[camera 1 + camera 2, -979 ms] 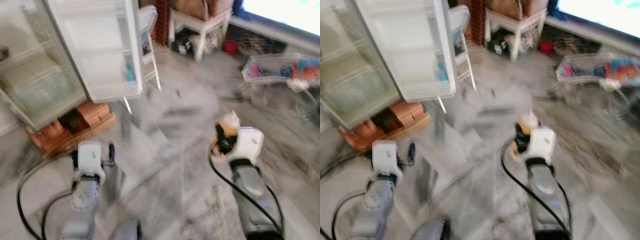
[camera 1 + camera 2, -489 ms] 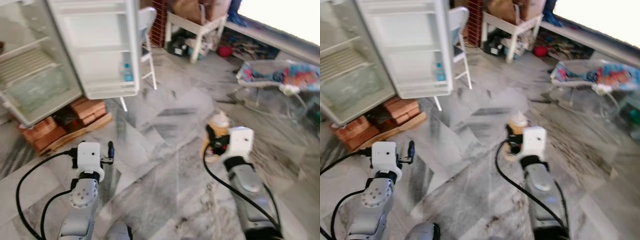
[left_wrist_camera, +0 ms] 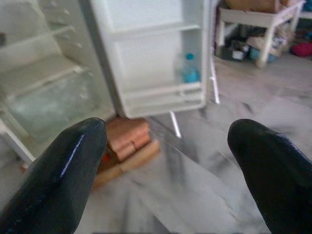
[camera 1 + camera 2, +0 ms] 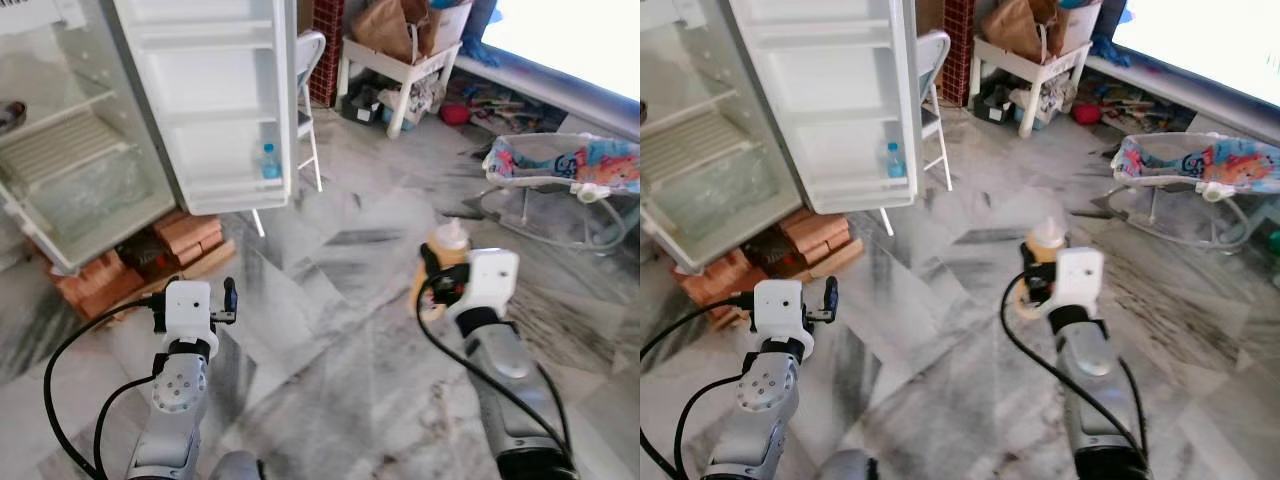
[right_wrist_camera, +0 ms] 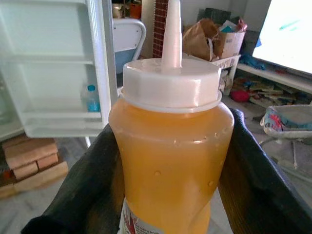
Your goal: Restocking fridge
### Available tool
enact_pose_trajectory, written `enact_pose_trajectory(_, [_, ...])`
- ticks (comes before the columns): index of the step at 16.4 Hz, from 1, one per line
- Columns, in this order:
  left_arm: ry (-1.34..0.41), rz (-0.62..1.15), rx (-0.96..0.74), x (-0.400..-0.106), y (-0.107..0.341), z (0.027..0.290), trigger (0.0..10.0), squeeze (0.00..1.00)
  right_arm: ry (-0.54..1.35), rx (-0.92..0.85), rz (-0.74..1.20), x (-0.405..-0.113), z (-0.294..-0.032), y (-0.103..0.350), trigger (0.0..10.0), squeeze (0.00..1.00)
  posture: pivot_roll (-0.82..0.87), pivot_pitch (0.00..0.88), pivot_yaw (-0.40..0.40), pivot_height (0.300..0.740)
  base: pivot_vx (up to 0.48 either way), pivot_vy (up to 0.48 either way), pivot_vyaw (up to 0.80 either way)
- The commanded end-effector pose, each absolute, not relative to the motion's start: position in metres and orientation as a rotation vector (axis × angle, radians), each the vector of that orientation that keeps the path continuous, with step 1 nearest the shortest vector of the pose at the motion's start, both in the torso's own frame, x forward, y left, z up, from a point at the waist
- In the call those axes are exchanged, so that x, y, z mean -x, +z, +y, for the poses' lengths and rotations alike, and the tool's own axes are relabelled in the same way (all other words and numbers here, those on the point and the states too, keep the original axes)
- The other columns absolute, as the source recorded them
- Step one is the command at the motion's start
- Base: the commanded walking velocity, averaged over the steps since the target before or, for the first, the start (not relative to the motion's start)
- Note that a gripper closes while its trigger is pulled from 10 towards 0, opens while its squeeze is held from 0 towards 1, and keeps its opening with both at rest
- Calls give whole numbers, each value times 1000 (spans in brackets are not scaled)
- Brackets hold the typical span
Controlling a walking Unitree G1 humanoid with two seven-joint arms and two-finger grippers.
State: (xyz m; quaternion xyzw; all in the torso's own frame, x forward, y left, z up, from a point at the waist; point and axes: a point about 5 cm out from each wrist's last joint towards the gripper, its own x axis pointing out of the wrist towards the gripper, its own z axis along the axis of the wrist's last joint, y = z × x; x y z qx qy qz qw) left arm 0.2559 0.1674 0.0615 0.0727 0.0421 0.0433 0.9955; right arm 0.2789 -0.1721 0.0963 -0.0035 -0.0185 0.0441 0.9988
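One bottle (image 5: pixel 170 161) held, fridge (image 4: pixel 100 150) ahead.
My right claw (image 4: pixel 440 285) clamps its slick, squeezable body below the cap; left claw (image 3: pixel 170 170) gapes wide, empty.

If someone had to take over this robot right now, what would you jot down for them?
Right gripper: shut on an orange sauce bottle with a white nozzle cap, held upright above the marble floor.
Left gripper: open, holding nothing, pointing toward the fridge.
Fridge: ahead on the robot's left, door wide open. A small water bottle stands on the door's lower shelf.
Done: bottle in hand.
Left: walk up to the fridge and set the sauce bottle inside, probably on a door shelf.
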Motion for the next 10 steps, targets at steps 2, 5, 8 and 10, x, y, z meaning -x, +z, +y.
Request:
enact_pose_trajectory(2, [88,80,-162,-255,61,174,10000,0,155,35,-108,-281,-158,107,10000,0,87,74,-66,740,424,131,0])
enact_pose_trajectory(5, [82,72,-172,-256,62,172,10000,0,165,29,-105,-281,-156,106,10000,0,92,72,-64,740,464,0,756])
enact_pose_trajectory(8, [79,72,-176,-255,61,169,10000,0,173,29,-110,-282,-155,107,10000,0,91,72,-64,740,480,0,756])
enact_pose_trajectory(10, [75,73,-178,-256,61,168,10000,0,177,28,-114,-283,-155,108,10000,0,88,73,-62,740,480,0,759])
